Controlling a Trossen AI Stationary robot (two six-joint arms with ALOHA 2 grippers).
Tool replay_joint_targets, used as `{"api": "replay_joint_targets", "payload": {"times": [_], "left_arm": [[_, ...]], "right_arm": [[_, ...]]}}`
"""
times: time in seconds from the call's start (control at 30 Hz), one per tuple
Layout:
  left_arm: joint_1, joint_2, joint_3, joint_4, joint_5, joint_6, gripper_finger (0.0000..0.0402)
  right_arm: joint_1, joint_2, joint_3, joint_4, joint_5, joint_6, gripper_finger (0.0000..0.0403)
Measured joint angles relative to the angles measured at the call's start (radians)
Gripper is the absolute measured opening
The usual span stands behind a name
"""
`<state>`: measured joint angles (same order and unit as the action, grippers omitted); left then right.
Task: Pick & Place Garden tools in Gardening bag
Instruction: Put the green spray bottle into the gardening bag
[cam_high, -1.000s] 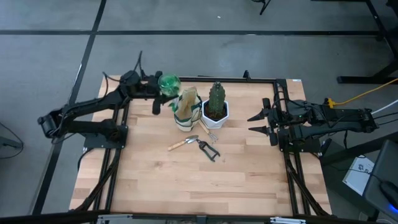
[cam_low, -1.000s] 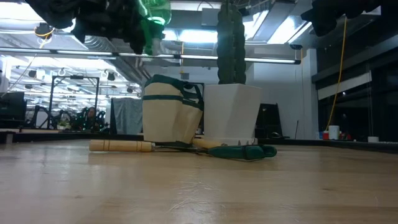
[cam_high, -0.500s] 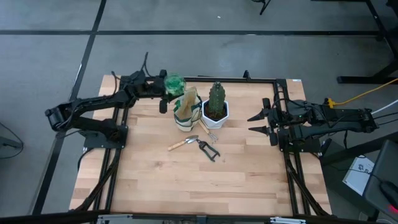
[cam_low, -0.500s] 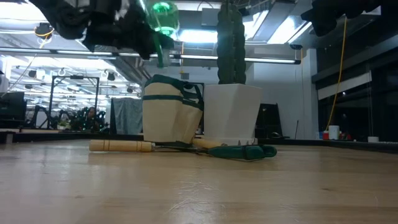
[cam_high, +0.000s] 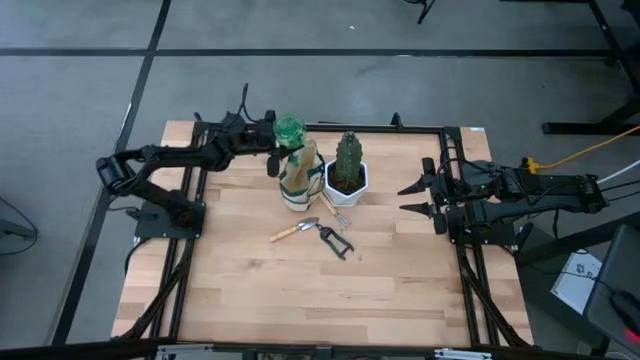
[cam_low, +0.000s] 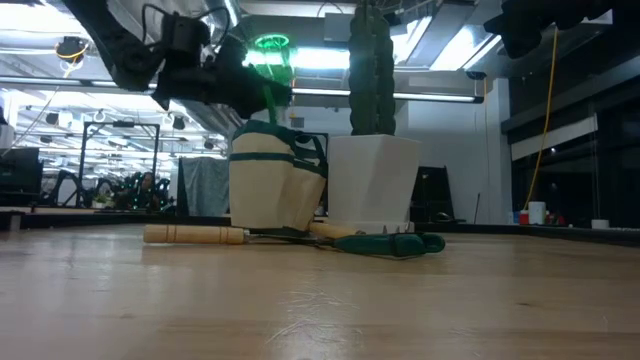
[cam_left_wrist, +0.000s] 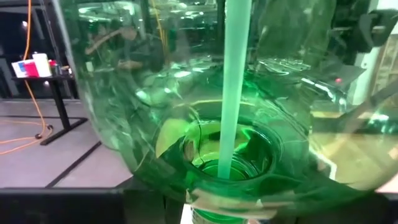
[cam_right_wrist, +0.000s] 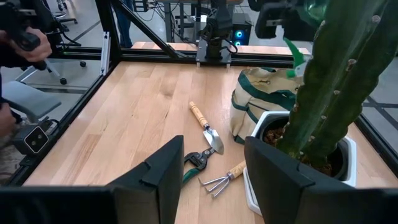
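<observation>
Spray bottle (cam_left_wrist: 224, 112) interior, left wrist only.

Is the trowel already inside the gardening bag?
No, the trowel lies flat on the table in front of the gardening bag, beside the pruning shears.

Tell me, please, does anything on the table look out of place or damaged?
Nothing looks damaged or spilled. The trowel, pruning shears and hand fork lie loose in front of the gardening bag; the left gripper holds the spray bottle above it.
</observation>
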<state>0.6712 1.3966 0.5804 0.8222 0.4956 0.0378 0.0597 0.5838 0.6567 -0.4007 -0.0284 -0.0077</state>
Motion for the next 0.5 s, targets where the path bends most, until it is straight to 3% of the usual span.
{"api": "replay_joint_targets", "payload": {"times": [0.1,0.27,0.5], "left_arm": [[-0.002,0.037,0.000,0.034,0.020,0.012,0.0165],[-0.016,0.089,0.019,0.041,0.154,0.058,0.0158],[-0.012,0.135,0.021,0.039,0.150,0.040,0.0163]], "right_arm": [[0.000,0.000,0.000,0.000,0.000,0.000,0.0172],[0.000,0.000,0.000,0.000,0.000,0.000,0.0172],[0.000,0.000,0.000,0.000,0.000,0.000,0.0172]]}}
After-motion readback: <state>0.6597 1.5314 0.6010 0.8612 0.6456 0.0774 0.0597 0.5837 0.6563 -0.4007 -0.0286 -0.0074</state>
